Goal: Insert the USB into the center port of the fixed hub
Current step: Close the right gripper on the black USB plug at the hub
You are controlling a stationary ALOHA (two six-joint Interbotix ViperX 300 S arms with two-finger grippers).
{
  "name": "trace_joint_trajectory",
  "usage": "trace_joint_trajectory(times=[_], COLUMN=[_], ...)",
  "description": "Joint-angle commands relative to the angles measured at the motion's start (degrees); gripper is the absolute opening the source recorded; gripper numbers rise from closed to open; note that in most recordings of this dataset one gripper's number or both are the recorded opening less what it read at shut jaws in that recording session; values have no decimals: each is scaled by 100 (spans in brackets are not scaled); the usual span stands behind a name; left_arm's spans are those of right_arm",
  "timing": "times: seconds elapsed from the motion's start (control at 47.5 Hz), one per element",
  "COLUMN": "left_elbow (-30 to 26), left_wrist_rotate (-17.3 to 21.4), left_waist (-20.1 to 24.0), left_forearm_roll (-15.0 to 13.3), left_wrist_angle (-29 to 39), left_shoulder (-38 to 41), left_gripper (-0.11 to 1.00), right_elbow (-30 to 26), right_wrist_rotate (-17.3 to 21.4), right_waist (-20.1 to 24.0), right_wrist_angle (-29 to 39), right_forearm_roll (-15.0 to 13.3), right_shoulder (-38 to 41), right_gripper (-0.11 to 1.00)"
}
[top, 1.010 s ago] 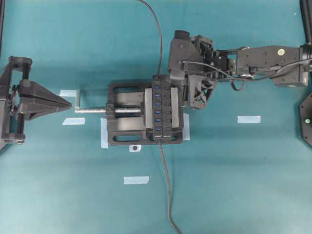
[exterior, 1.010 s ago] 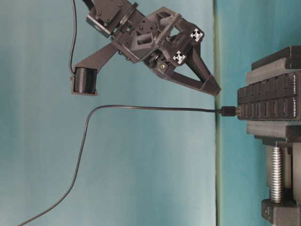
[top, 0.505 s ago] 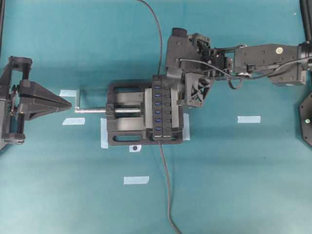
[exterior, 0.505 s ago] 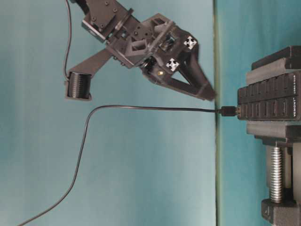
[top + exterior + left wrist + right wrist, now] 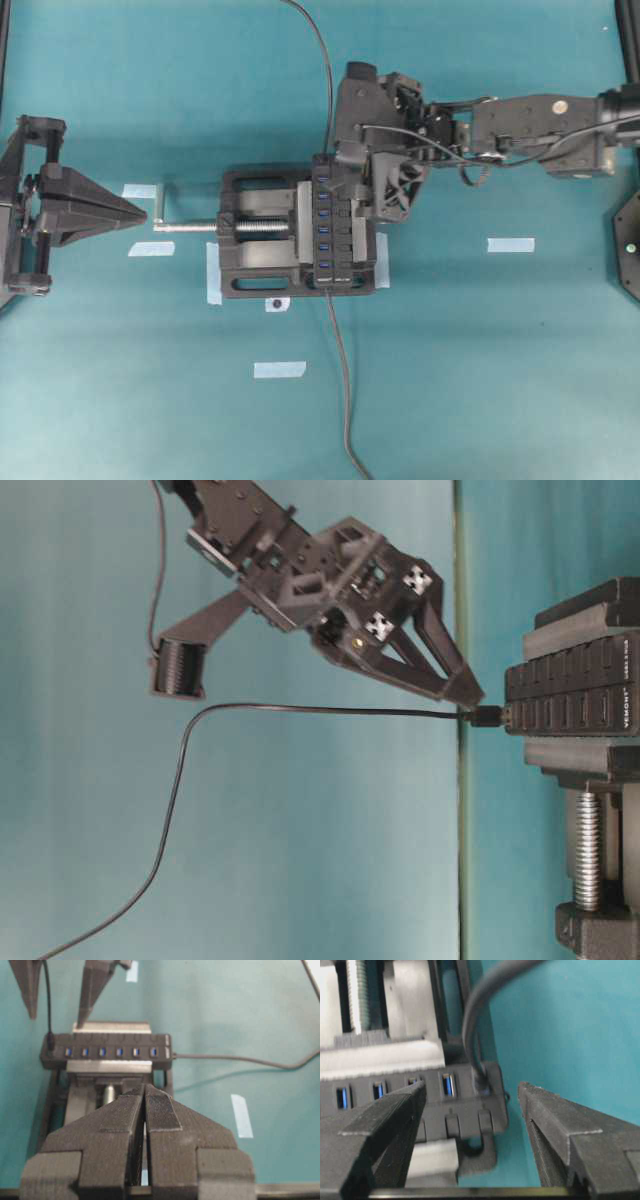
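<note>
Teal tabletop (image 5: 500, 380) evenly lit; pale tape strips (image 5: 510, 244) scattered across it.

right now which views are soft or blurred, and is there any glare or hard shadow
Right wrist view: the right gripper fingers and the cable are soft, close to the lens. Left wrist view: the left gripper is sharp, the fixed hub slightly softer. Overhead and table-level views: even light, no glare, only faint shadows.

Black right gripper (image 5: 478, 695) bears white cross markings, ribbed wedge fingers (image 5: 385, 1115).

The right gripper (image 5: 352, 185) hides the fixed hub's (image 5: 338, 235) upper right part.
</note>
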Motion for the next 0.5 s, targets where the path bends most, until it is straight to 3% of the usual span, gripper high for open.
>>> trace_joint_trajectory(times=[0.0, 0.294, 0.484], left_elbow=[-141, -132, -141], left_wrist_rotate=[-9, -9, -9], left_waist=[-9, -18, -18], left_forearm_roll=[9, 0, 9], left_wrist_angle=[-26, -26, -26], left_shoulder=[18, 9, 9], left_gripper=[0, 0, 0], right_elbow=[-176, -299, -290], right_wrist_rotate=[26, 26, 26], right_waist=[-9, -26, -26], right_wrist_angle=[-88, -70, -62], right_forearm_roll=[0, 0, 0], right_shoulder=[9, 158, 141], right_gripper=[76, 75, 68])
